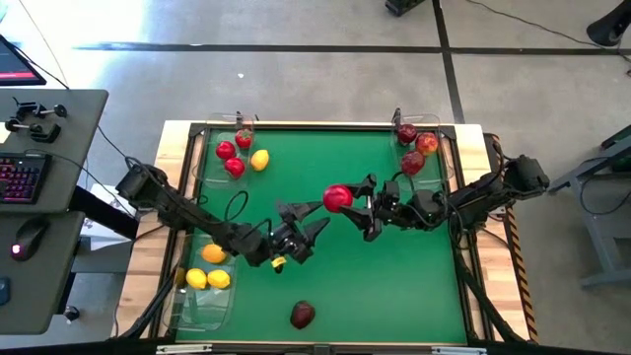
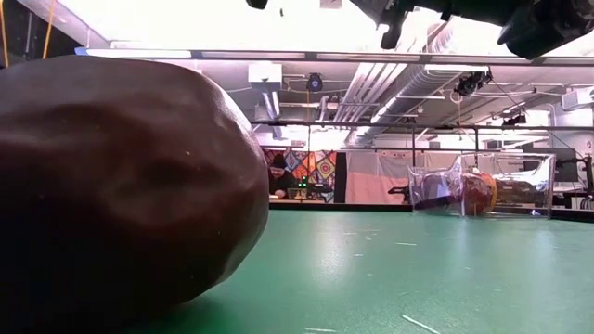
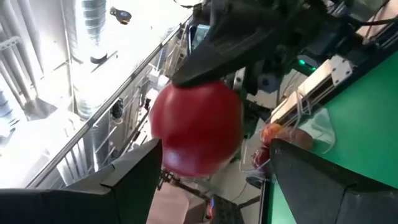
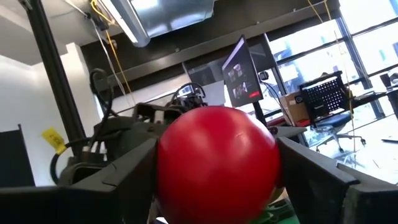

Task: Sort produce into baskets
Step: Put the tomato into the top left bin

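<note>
The right tool (image 1: 355, 205) grasps a red apple (image 1: 337, 198) above the middle of the green bench (image 1: 394, 286). The left tool (image 1: 314, 219), its fingers spread and released, sits just beside the apple, facing the right tool. A dark avocado (image 1: 303, 315) lies near the bench's front edge, well in front of the left tool.
</note>
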